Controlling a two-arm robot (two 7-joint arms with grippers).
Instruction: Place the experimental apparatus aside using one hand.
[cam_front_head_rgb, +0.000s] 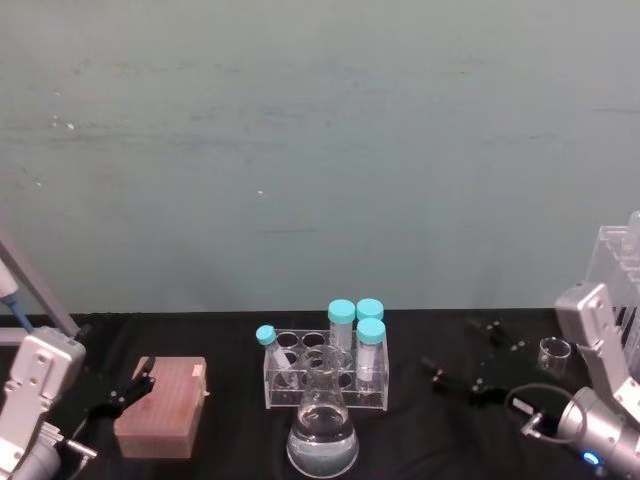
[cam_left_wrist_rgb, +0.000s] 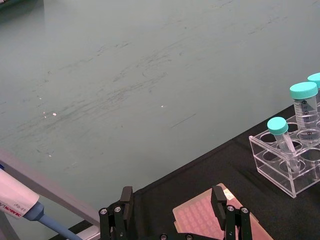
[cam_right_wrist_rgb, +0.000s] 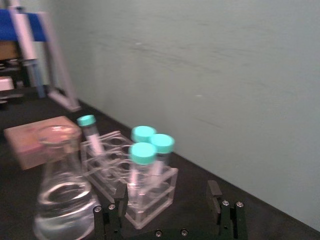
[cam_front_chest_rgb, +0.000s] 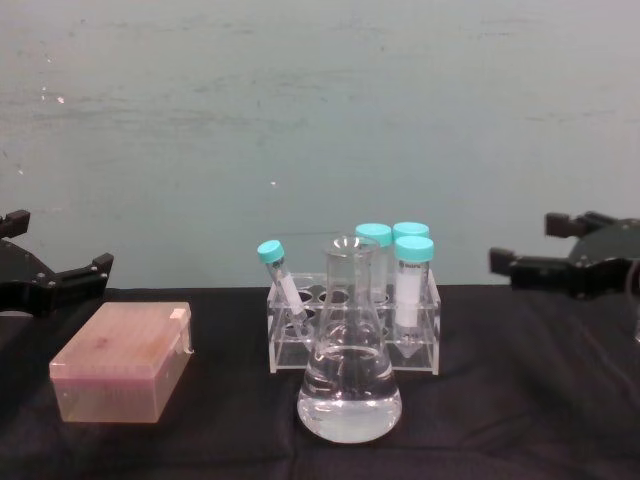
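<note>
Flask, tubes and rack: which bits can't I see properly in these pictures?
- Flask: right wrist view, blurred, base cut off by the picture's edge.
- Rack: chest view, middle hidden behind the flask.
- Tube labels: chest view, too small to read.
- Beaker: head view, too small to tell its contents.
- Stand: head view, cut off by the right edge.

Silver-grey arms (cam_front_head_rgb: 602, 418), black screw-studded jaws, blue wrist light (cam_front_head_rgb: 590, 459).

Head view looks down, chest level; both share the flask (cam_front_head_rgb: 322, 432)
</note>
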